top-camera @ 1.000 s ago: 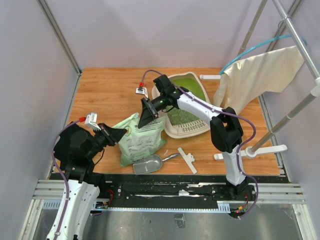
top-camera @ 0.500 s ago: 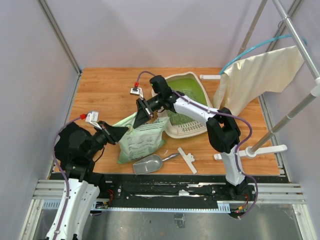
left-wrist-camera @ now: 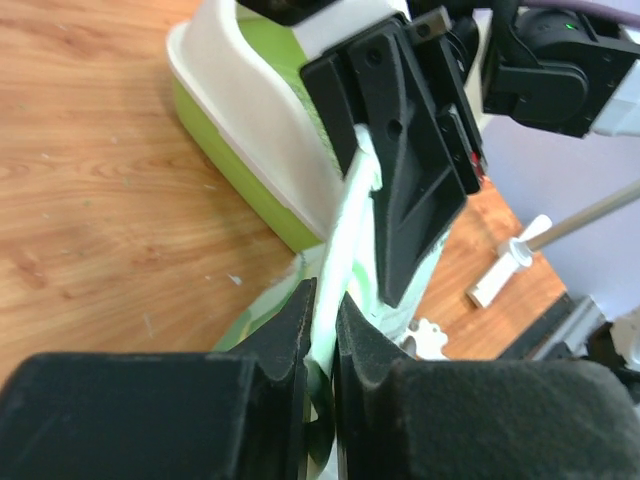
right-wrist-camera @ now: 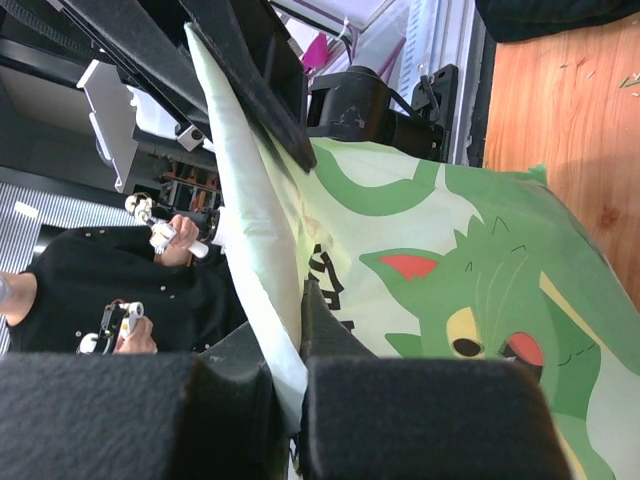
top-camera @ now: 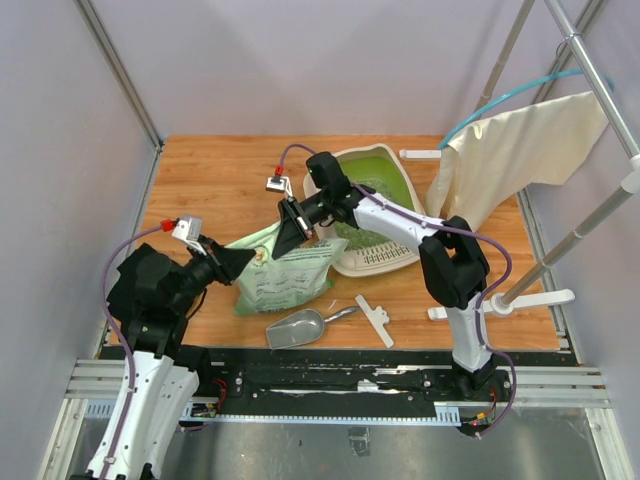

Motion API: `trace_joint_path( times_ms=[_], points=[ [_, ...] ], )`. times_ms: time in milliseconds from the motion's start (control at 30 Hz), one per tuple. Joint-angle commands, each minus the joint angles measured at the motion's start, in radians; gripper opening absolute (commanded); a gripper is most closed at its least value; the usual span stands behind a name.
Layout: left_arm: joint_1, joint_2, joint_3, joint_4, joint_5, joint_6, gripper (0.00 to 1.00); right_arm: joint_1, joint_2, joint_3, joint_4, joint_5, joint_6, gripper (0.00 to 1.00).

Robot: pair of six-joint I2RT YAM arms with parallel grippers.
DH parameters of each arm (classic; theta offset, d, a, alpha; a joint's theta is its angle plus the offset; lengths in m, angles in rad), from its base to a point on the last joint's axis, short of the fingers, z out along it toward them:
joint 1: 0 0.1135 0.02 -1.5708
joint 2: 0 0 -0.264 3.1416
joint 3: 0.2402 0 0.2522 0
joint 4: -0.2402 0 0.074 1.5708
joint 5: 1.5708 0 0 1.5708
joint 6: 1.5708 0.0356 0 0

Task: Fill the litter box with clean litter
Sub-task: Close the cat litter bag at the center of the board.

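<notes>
The litter box (top-camera: 392,258) is a cream tray with a green inside, at the table's middle right; its corner (left-wrist-camera: 243,112) also shows in the left wrist view. A pale slotted grate lies in its near half. A light green printed bag (top-camera: 285,278) lies just left of it. My left gripper (top-camera: 236,262) is shut on the bag's top edge at its left end, the thin film (left-wrist-camera: 340,250) pinched between the pads. My right gripper (top-camera: 291,238) is shut on the same edge nearer the box, and the bag's cat print (right-wrist-camera: 470,300) fills its view.
A silver metal scoop (top-camera: 297,327) lies on the wood in front of the bag, beside a white plastic piece (top-camera: 375,319). A cream cloth (top-camera: 520,148) hangs from a rack at the right. Grey walls close in the left and back.
My right gripper has closed on the bag's top edge after standing open over it. The left gripper has risen slightly, keeping its hold on the bag.
</notes>
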Motion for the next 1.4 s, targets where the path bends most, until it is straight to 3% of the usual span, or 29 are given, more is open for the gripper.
trace_joint_path(
  times_ms=[0, 200, 367, 500, 567, 733, 933, 1167, 1267, 1367],
  points=[
    [0.010, 0.011, 0.063, 0.039, -0.218, 0.076, 0.14, -0.029, -0.108, -0.018, 0.006, -0.073, 0.039, 0.01],
    [0.010, 0.054, 0.066, 0.006, -0.266, 0.095, 0.15, -0.028, -0.088, -0.030, 0.008, -0.016, 0.074, 0.01],
    [0.010, 0.109, 0.117, -0.136, -0.327, 0.117, 0.17, -0.048, -0.013, -0.027, 0.005, 0.137, 0.137, 0.20],
    [0.010, 0.101, 0.115, -0.153, -0.331, 0.120, 0.17, -0.071, -0.003, -0.003, -0.001, 0.113, 0.120, 0.39],
    [0.010, 0.083, 0.109, -0.136, -0.320, 0.116, 0.17, -0.083, -0.019, -0.001, -0.081, 0.109, 0.020, 0.50],
    [0.010, 0.065, 0.103, -0.131, -0.314, 0.111, 0.17, -0.136, -0.076, -0.023, -0.351, 0.169, -0.316, 0.64],
    [0.010, 0.048, 0.094, -0.132, -0.301, 0.100, 0.17, -0.154, -0.172, -0.066, -0.552, 0.282, -0.643, 0.66],
    [0.010, 0.022, 0.087, -0.140, -0.316, 0.083, 0.17, -0.154, -0.265, -0.153, -0.541, 0.318, -0.778, 0.63],
    [0.010, 0.021, 0.084, -0.141, -0.309, 0.077, 0.16, -0.153, -0.339, -0.239, -0.433, 0.325, -0.828, 0.64],
    [0.010, 0.017, 0.084, -0.141, -0.300, 0.078, 0.16, -0.144, -0.440, -0.398, -0.156, 0.371, -0.837, 0.64]
  ],
)
